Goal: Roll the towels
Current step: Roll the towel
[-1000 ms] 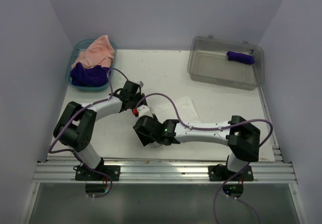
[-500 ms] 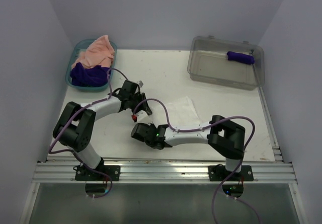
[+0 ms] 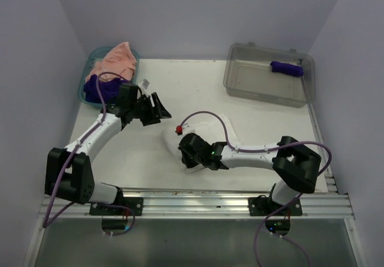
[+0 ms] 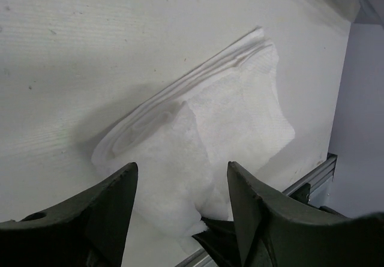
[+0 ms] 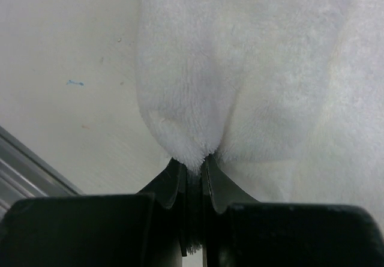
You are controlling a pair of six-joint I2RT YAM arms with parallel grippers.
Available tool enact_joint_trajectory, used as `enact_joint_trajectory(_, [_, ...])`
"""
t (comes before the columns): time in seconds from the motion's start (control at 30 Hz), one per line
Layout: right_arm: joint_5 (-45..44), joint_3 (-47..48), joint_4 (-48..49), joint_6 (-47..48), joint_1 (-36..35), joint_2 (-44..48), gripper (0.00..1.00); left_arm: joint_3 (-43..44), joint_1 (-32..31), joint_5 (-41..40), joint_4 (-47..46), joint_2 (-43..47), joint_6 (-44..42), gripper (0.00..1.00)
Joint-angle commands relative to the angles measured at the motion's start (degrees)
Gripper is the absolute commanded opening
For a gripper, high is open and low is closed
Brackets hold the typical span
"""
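White towel (image 4: 228, 117) edge pinched by right fingers (image 5: 174, 183) | left fingers (image 4: 249, 207) spread, apart, over table (image 4: 72, 51)

No readable writing in any view, white towel (image 4: 234, 117) plain, teal basket (image 3: 83, 90) and clear bin (image 3: 264, 93) unmarked, no legible label, brand, number or sign anywhere.

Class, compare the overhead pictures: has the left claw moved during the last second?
Yes. The left claw has drawn back from the white towel, toward the teal basket.
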State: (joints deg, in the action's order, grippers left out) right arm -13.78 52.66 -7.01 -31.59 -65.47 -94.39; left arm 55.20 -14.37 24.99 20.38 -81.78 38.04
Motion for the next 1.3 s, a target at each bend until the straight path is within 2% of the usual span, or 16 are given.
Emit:
enact_joint_trajectory(0.0, [10.33,-2.29,5.24,-2.68,2.71,3.50,0.00,0.53,2.15,1.20,3.79,4.16,-2.27,0.66])
enact_joint_trajectory(0.1, [15.69,-4.49,8.84,-4.79,4.99,5.09,0.00,-2.63,2.24,0.76,4.14,6.62,-2.18,0.67])
enact_joint_trajectory(0.13, [17.02,-5.02,10.07,-5.14,5.53,5.27,0.00,-3.86,2.16,1.28,3.44,7.33,-1.83,0.74])
enact_joint_trajectory(0.23, [22.47,-7.66,13.58,-6.99,7.64,6.50,0.00,-9.66,1.98,2.78,0.64,10.14,0.19,0.84])
enact_joint_trajectory(0.43, [26.44,-10.04,15.18,-7.87,9.66,6.41,0.00,-15.47,-0.65,3.84,-2.80,11.73,1.95,1.00])
enact_joint_trajectory(0.5, [26.26,-10.13,14.66,-7.43,9.84,6.50,0.00,-15.30,-3.29,2.17,-2.45,11.21,2.39,1.00])
enact_joint_trajectory(1.0, [24.68,-11.71,13.25,-6.11,9.75,8.61,0.00,-16.88,-8.83,-4.51,-13.96,-0.31,11.08,0.91])
enact_joint_trajectory(1.07, [24.33,-11.71,12.63,-5.67,9.75,8.43,0.00,-16.35,-8.92,-5.92,-14.23,-1.80,11.70,0.82])
enact_joint_trajectory(1.13, [23.72,-11.71,11.41,-4.89,9.75,8.96,0.00,-16.09,-9.01,-6.18,-13.97,-2.51,11.79,0.65])
enact_joint_trajectory(1.17, [23.19,-11.27,10.70,-4.62,9.66,9.22,0.00,-16.09,-9.09,-6.27,-13.88,-2.60,11.88,0.56])
enact_joint_trajectory(1.2, [22.58,-10.75,9.48,-4.62,9.66,9.40,0.00,-16.18,-9.18,-6.10,-13.53,-2.68,12.14,0.35])
enact_joint_trajectory(1.23, [20.92,-9.78,5.81,-4.36,9.66,10.01,0.24,-16.09,-9.18,-6.01,-12.66,-2.69,12.14,0.26])
enact_joint_trajectory(1.27, [19.51,-7.42,3.77,-3.74,8.62,10.28,0.35,-16.26,-9.27,-5.92,-12.30,-2.42,12.32,0.16])
